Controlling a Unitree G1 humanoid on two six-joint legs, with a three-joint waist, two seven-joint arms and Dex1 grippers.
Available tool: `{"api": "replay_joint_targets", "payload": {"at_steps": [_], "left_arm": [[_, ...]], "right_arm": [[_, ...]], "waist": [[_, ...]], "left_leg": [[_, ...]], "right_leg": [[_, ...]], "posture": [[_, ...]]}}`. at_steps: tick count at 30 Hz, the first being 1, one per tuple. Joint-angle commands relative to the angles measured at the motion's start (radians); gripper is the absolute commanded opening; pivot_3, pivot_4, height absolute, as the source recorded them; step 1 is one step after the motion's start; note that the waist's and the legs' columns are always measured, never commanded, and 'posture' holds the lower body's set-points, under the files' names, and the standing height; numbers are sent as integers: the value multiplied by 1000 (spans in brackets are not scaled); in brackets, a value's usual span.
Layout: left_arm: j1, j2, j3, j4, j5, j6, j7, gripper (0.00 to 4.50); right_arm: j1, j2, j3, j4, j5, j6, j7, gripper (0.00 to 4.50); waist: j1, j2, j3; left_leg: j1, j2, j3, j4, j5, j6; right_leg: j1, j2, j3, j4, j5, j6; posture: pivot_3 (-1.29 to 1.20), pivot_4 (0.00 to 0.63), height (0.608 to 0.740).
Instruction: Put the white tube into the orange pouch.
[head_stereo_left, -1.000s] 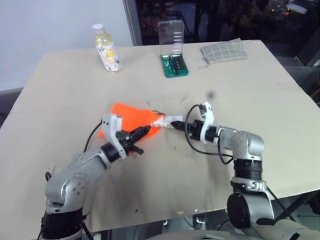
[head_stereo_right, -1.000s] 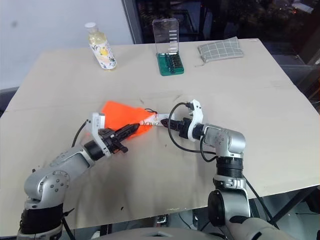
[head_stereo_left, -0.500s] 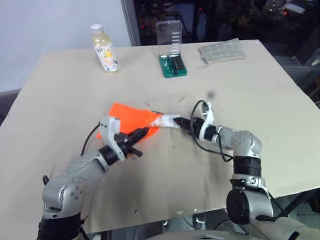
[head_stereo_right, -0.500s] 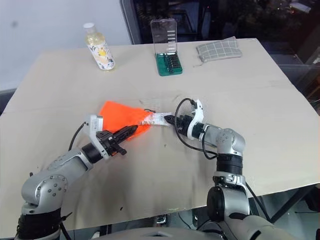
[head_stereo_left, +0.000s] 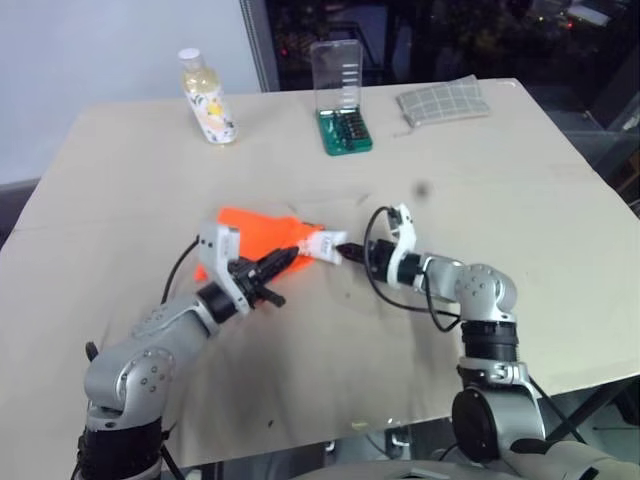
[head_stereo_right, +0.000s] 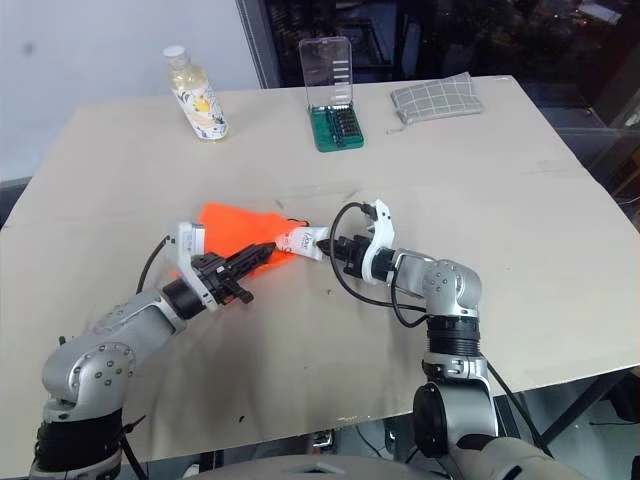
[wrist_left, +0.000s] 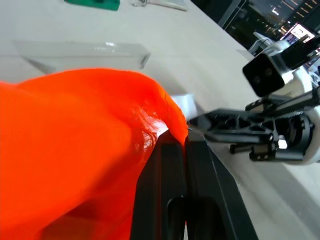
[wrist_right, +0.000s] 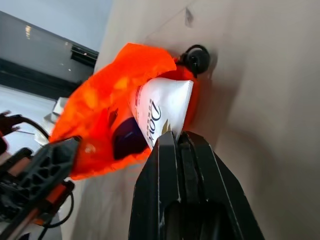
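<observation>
One flat tube (wrist_right: 162, 115), soft pouch (wrist_right: 105, 105)

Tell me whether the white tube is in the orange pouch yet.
Partly in: the white tube's front end sits inside the orange pouch's mouth, its crimped end sticking out.

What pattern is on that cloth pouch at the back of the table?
The cloth pouch is grey with a light check, clearest in the right eye view.

Soft orange pouch (wrist_right: 107, 102) cloth, smooth glossy white tube (wrist_right: 165, 112), matt table (head_stereo_left: 520, 170).
</observation>
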Motion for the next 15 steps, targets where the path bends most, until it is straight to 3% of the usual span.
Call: {"api": "replay_joint_targets", "payload": {"at_steps": [1,15], "left_arm": [[25,25,-18,-40,5,-9,-41,0],[34,30,-34,-18,22,-24,-82,0]], "right_arm": [[-9,119,13,9,44,9,-64,60],[-155,193,120,195,125,-146,-129,60]], "waist": [[0,0,0],[-24,-3,-2]], "left_leg": [[0,0,0,0,0,0],[3,5,0,0,0,0]], "right_leg": [[0,0,0,0,0,0],[0,2,3,0,1,-2]], "posture": [[0,150,740],[0,150,740]]}}
